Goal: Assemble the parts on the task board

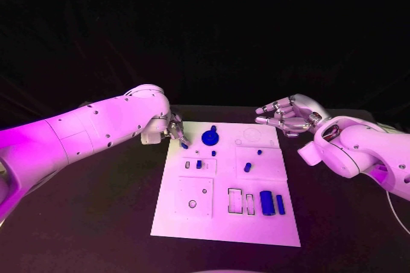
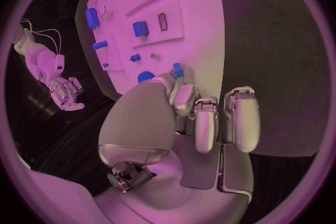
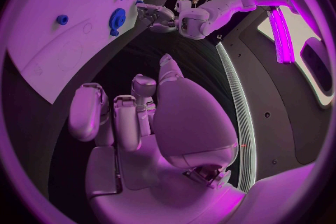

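White task board [image 1: 183, 222] mid-table, two blue cylinders [image 1: 272, 203] lying flat near its front-right (robot's side), blue gear [image 1: 210, 137] at far end, left hand [image 1: 175, 131] pinching small blue peg [image 1: 185, 145] at far-left corner, right hand [image 1: 289, 116] w/ fingers curled, holding nothing, hovering beyond far-right corner.

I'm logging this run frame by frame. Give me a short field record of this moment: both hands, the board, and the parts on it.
left hand: at the task board's far left corner, fingers pinching a small blue part
right hand: raised past the board's far right corner, fingers curled, holding nothing
task board: white plate, mid-table
blue gear: on the board's far end, near the left hand
two long blue parts: side by side near the board's right edge
table: black
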